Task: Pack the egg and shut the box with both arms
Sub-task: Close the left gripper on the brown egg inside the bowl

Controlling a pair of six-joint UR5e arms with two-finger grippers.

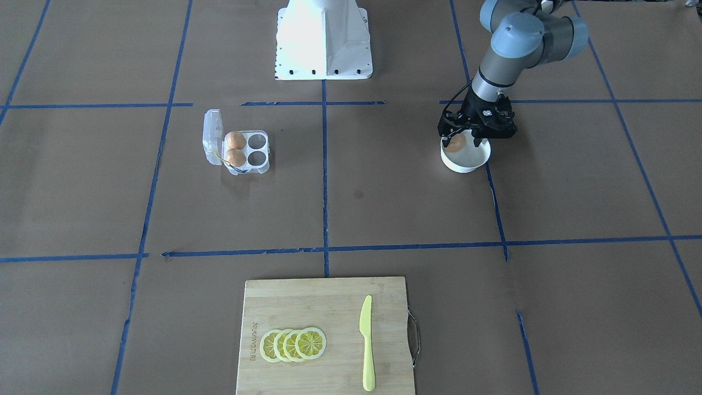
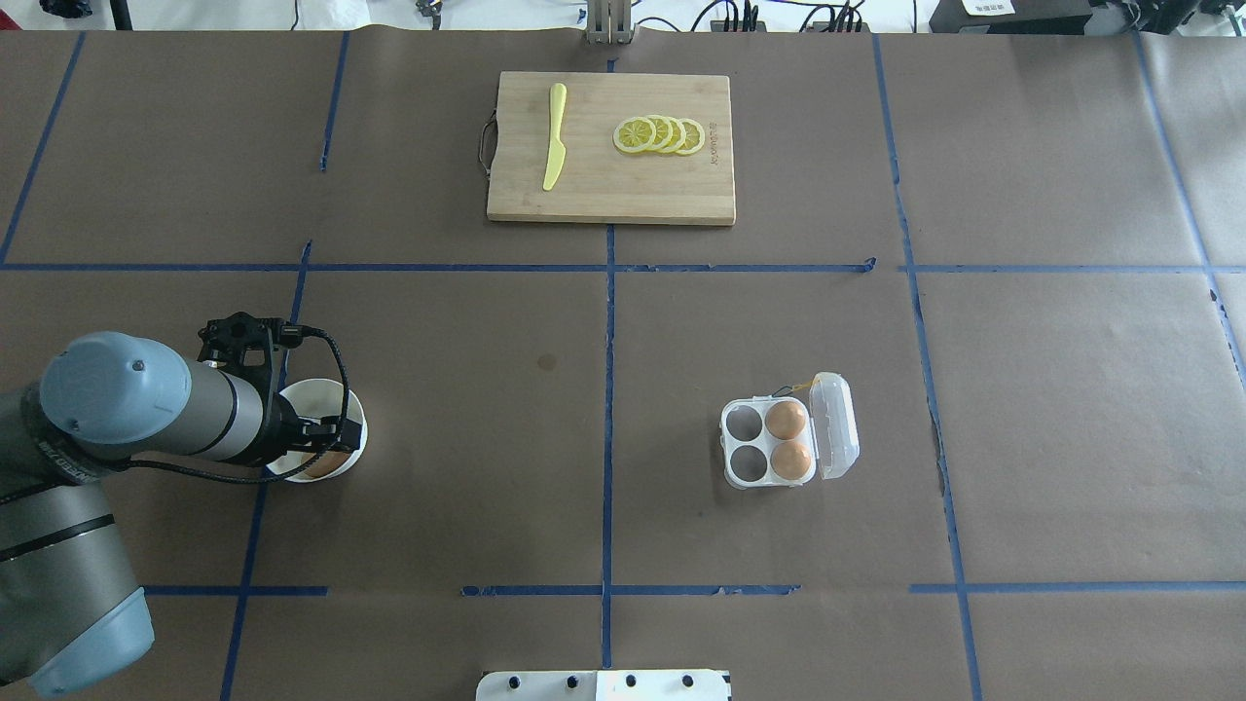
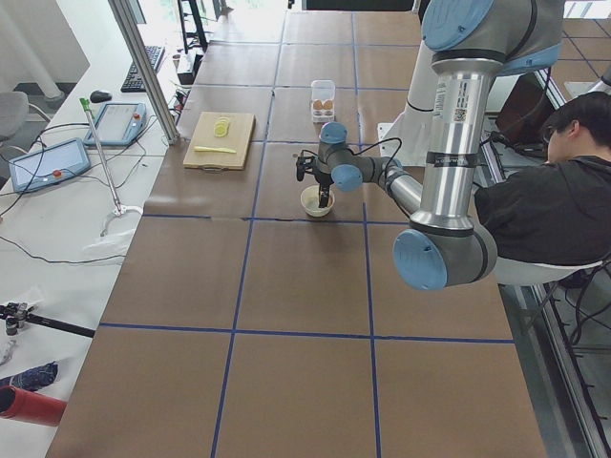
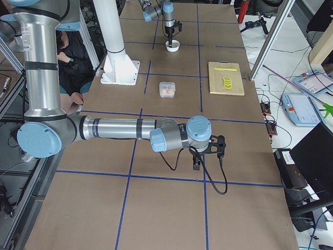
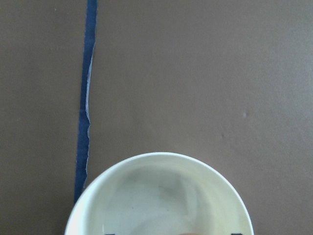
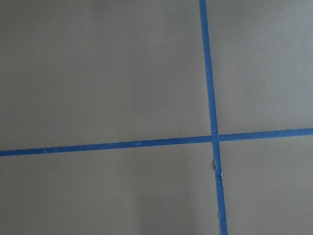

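Note:
My left gripper [image 1: 463, 141] hangs down into the round white bowl [image 1: 467, 164], open, with its fingers on either side of a brown-orange egg [image 1: 454, 144] that lies in the bowl. The left wrist view shows the bowl's rim [image 5: 161, 159] and the two fingertips [image 5: 235, 234] wide apart at the bottom edge. The clear four-cup box [image 1: 264, 164] stands open with its lid [image 1: 213, 136] upright. It holds two eggs [image 1: 236, 148] in the cups by the hinge; the other two cups are empty. My right gripper [image 4: 197, 162] hovers low over bare table far from the box; it is open.
A wooden cutting board [image 1: 323, 307] with lemon slices [image 1: 293, 344] and a yellow knife [image 1: 366, 343] lies at the table's operator side. The white pedestal [image 1: 323, 41] stands at the robot's side. A person sits beside the table [image 3: 554, 191].

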